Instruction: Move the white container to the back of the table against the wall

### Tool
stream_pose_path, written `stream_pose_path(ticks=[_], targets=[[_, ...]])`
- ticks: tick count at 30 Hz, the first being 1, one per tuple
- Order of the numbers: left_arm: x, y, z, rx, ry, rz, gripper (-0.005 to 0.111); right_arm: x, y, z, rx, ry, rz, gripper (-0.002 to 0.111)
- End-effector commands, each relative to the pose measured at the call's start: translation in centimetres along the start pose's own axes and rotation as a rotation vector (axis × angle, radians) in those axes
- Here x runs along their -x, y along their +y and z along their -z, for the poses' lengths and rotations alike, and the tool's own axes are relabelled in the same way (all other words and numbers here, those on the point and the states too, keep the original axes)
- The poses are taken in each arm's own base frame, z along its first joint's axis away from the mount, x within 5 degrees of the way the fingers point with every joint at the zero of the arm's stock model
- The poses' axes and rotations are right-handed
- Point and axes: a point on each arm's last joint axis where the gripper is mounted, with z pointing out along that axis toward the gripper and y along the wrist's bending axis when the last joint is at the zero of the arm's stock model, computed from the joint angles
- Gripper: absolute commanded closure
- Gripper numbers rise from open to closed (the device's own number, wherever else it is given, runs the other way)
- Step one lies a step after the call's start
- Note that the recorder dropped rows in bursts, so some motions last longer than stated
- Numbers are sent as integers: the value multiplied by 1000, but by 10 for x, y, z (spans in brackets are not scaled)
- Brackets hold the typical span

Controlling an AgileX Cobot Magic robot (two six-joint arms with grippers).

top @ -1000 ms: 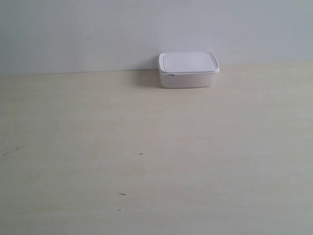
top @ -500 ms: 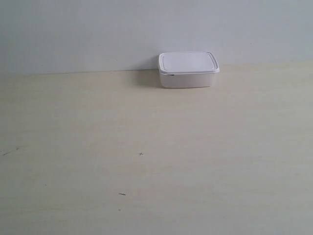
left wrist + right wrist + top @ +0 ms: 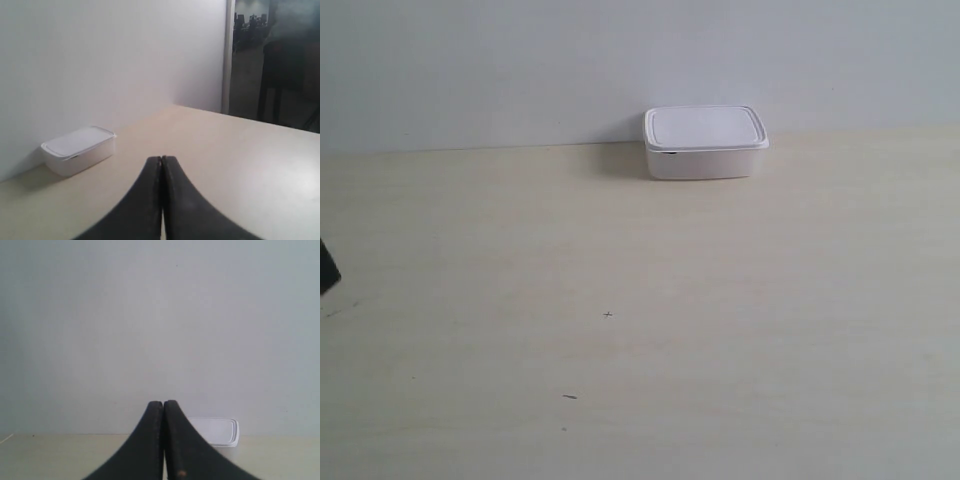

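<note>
The white container [image 3: 705, 142], lid on, stands at the back of the table [image 3: 640, 330], its far side at the foot of the wall [image 3: 520, 60]. In the left wrist view the container [image 3: 79, 149] lies well beyond my left gripper [image 3: 162, 159], which is shut and empty. My right gripper [image 3: 163, 404] is shut too, with nothing in it, and the container [image 3: 217, 432] shows partly behind its fingers, far off by the wall [image 3: 160, 315]. A small dark piece of the arm at the exterior view's left [image 3: 326, 266] shows at the frame's edge.
A few tiny dark specks [image 3: 608, 315] mark the pale tabletop. In the left wrist view a dark doorway or room [image 3: 275, 55] opens past the wall's end, beyond the table's side.
A dark piece of an arm has come into the exterior view at its left edge. The container has not moved.
</note>
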Motion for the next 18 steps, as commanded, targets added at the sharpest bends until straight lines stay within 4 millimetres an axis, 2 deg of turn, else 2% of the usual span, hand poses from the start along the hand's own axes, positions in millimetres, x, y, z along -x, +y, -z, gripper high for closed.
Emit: stream_pose_path(ticks=[1, 3, 7, 13, 18], targets=[[-24, 5, 12, 60, 23, 12, 107, -6, -2, 1, -6, -15, -5, 108], [-28, 8, 16, 108, 28, 14, 107, -15, -3, 2, -17, -5, -5, 108], [-32, 21, 25, 273, 39, 131, 107, -41, -9, 4, -68, 26, -5, 108], [-25, 30, 33, 418, -71, 199, 107, -78, -18, 10, -147, 50, -15, 108], [-25, 33, 40, 480, -152, 329, 107, -93, -21, 15, -200, 29, -25, 108]])
